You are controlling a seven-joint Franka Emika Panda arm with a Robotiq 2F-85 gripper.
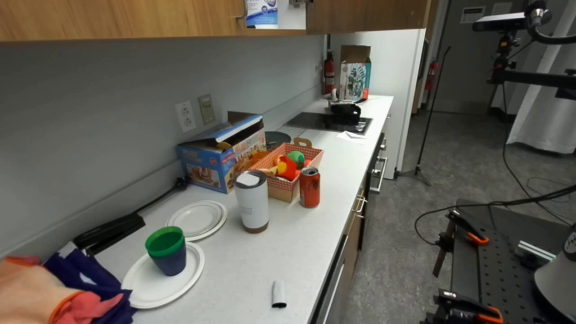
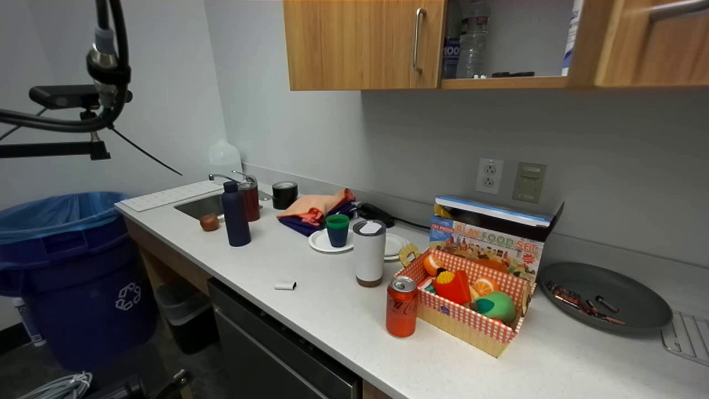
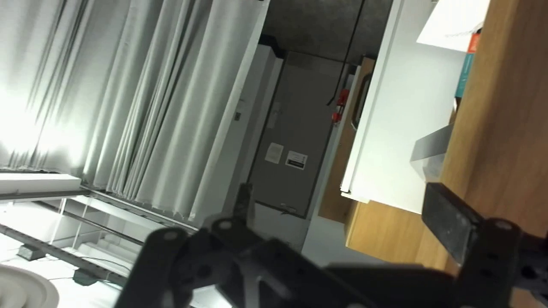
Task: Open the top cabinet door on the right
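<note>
The top cabinet door (image 1: 366,17) is light-brown wood-grain and stands swung outward beside the cabinet opening. It also shows at the right edge of an exterior view (image 2: 664,52), with its silver handle (image 2: 678,9) partly cut off. The cabinet opening (image 2: 518,39) shows bottles inside. My gripper (image 3: 340,199) is open in the wrist view, with nothing visible between its fingers. Its right finger is close to or against a wood-grain panel (image 3: 505,128); I cannot tell whether it touches or whether this panel is that door. My gripper is out of both exterior views.
A shut wood door (image 2: 354,44) with a vertical handle is left of the opening. Below, the white counter (image 2: 321,321) holds a basket of toy food (image 2: 471,299), a red can (image 2: 401,307), a tumbler (image 2: 369,252) and a box (image 1: 220,155). A camera arm (image 1: 535,78) stands opposite.
</note>
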